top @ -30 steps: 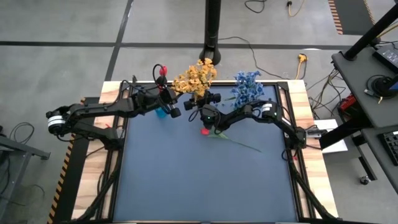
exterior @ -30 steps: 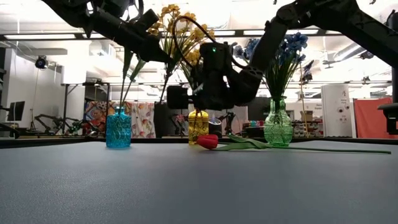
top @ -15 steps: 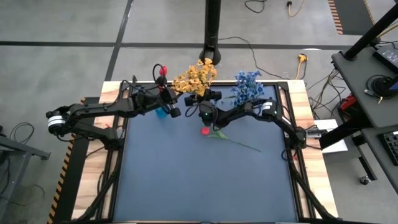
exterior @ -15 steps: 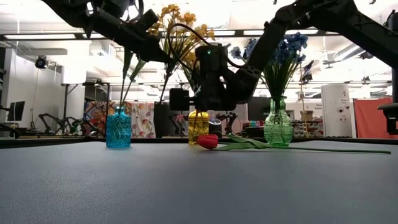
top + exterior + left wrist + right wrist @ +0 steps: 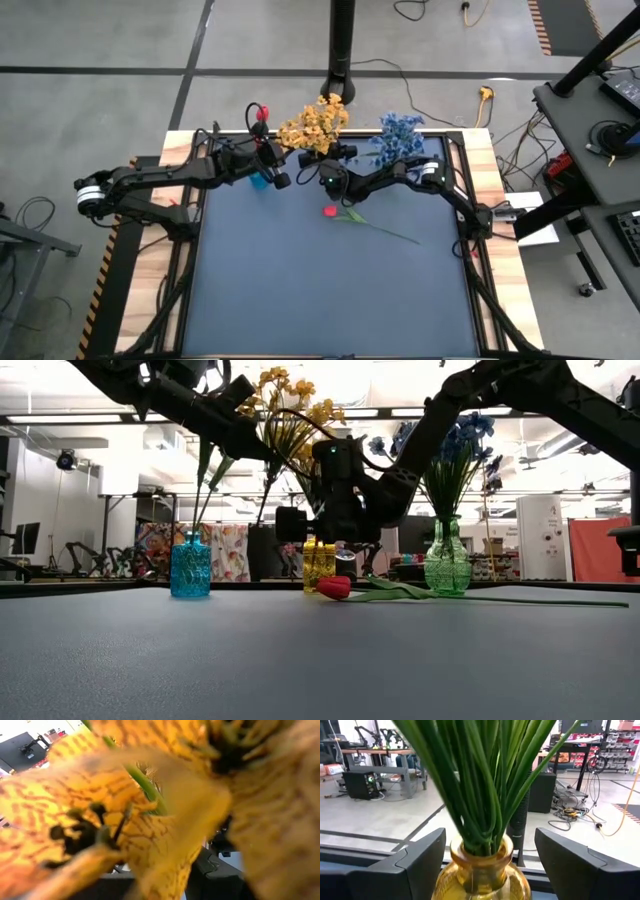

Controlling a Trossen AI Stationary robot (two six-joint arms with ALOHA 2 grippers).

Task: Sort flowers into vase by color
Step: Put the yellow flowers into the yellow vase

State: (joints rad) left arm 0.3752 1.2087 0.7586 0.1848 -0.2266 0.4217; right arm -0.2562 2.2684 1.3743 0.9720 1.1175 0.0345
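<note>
A red tulip (image 5: 329, 211) (image 5: 335, 587) lies flat on the dark mat, its long stem (image 5: 520, 600) running toward the right edge. A yellow vase (image 5: 318, 565) (image 5: 480, 875) holds yellow blossoms (image 5: 315, 125) on green stems. A green vase (image 5: 446, 565) holds blue blossoms (image 5: 398, 135). A blue vase (image 5: 190, 565) holds a red bud (image 5: 262, 112). My right gripper (image 5: 490, 840) (image 5: 330, 180) is open, one finger on either side of the yellow vase's neck, not touching it. My left gripper (image 5: 277, 170) is shut beside the yellow blossoms; yellow blossoms (image 5: 150, 820) fill its wrist view.
The three vases stand in a row along the mat's far edge (image 5: 320, 160). The mat's near half (image 5: 320, 290) holds nothing but the tulip's stem end. Wooden borders and a black frame (image 5: 470, 200) ring the mat. A black pole (image 5: 342, 60) stands beyond the far edge.
My right gripper has moved away from the lying tulip toward the far edge, up to the yellow vase. The tulip has stayed where it was.
</note>
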